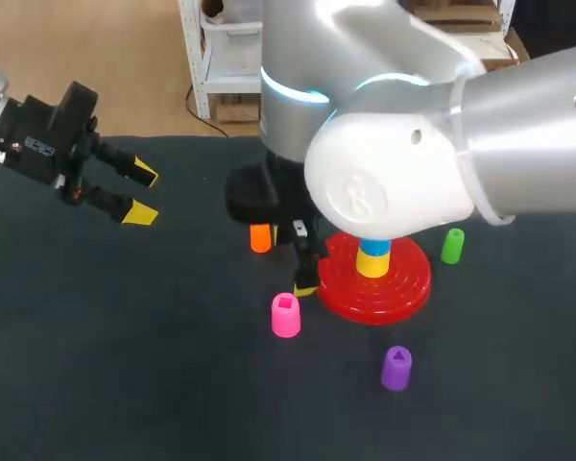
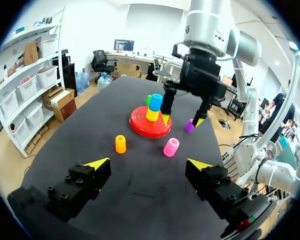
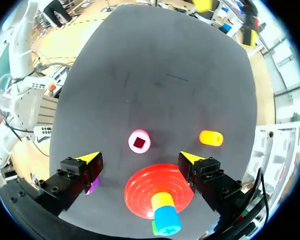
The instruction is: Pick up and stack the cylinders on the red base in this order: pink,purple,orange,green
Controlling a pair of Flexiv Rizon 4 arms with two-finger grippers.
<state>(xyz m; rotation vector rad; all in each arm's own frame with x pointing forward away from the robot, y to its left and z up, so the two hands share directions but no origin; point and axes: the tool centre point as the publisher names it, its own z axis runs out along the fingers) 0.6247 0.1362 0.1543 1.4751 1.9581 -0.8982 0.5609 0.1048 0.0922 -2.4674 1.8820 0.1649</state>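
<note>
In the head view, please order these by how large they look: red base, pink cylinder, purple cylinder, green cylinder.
1. red base
2. pink cylinder and purple cylinder, alike
3. green cylinder, though farther from the camera

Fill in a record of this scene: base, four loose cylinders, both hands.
red base: yellow piece under blue piece on its post
pink cylinder: upright on the table, near the base
purple cylinder: on the table, apart from the base
orange cylinder: on the table, apart
green cylinder: on the table beside the base
left hand: open, empty, far from the pieces
right hand: open, empty, over the base and pink cylinder
</note>
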